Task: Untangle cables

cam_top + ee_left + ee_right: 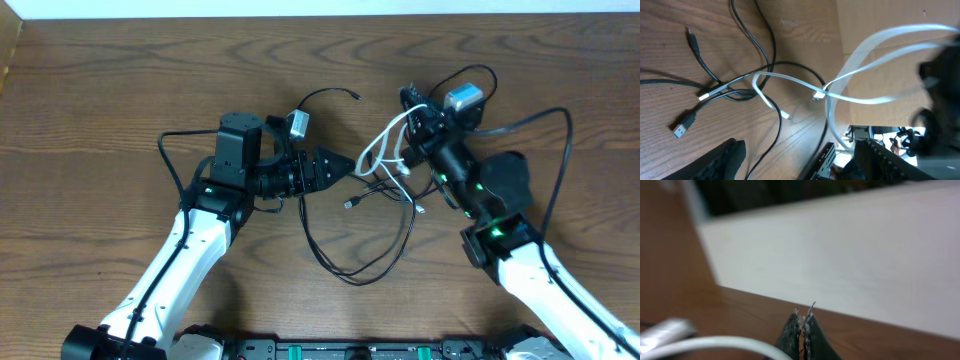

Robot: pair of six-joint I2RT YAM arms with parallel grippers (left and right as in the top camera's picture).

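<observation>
Blue plug tip (678, 132), left wrist only

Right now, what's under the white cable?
Black cables cross beneath the white cable, lying on the wooden table. What lies at the crossings themselves is covered; its far loops are blurred.

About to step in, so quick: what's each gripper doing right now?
Left gripper: open, holding nothing.
Right gripper: shut, apparently pinching the white cable.

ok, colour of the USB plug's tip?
Blue tip on the USB plug; clearest in the left wrist view.
</observation>
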